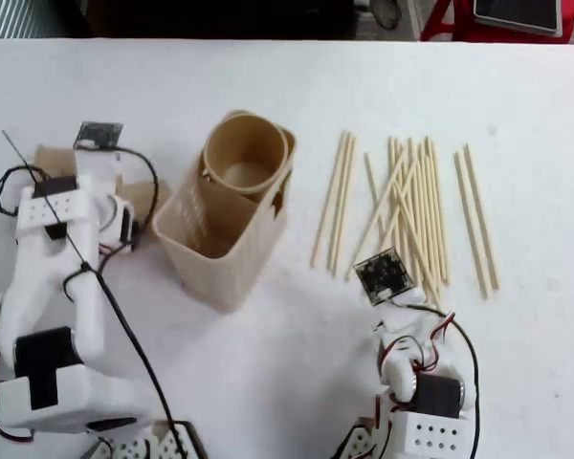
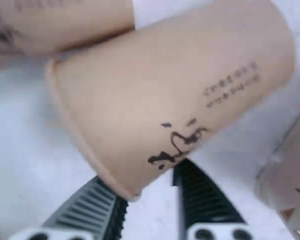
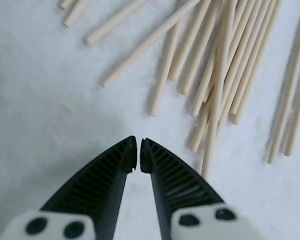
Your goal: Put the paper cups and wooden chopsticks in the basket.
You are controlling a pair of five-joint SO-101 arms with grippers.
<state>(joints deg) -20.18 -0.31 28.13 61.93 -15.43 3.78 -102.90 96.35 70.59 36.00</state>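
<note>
Chopsticks [image 1: 416, 215] point toward the table's [image 1: 268, 76] far edge; right end effector [image 3: 139, 150] closed, left end effector [image 2: 149, 182] spread.

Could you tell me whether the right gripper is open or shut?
Shut: the right gripper has its tips almost touching, nothing between them, just short of the chopsticks.

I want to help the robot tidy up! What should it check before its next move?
1. The basket upright, with room: ok.
2. The standing cup inside the basket: ok.
3. The left gripper open at the lying cup: ok.
4. The lying cup lined up for grabbing: cannot tell.
5. The right gripper open for the chopsticks: not ok, shut and empty.
6. The chopsticks in the basket: not ok.
</note>
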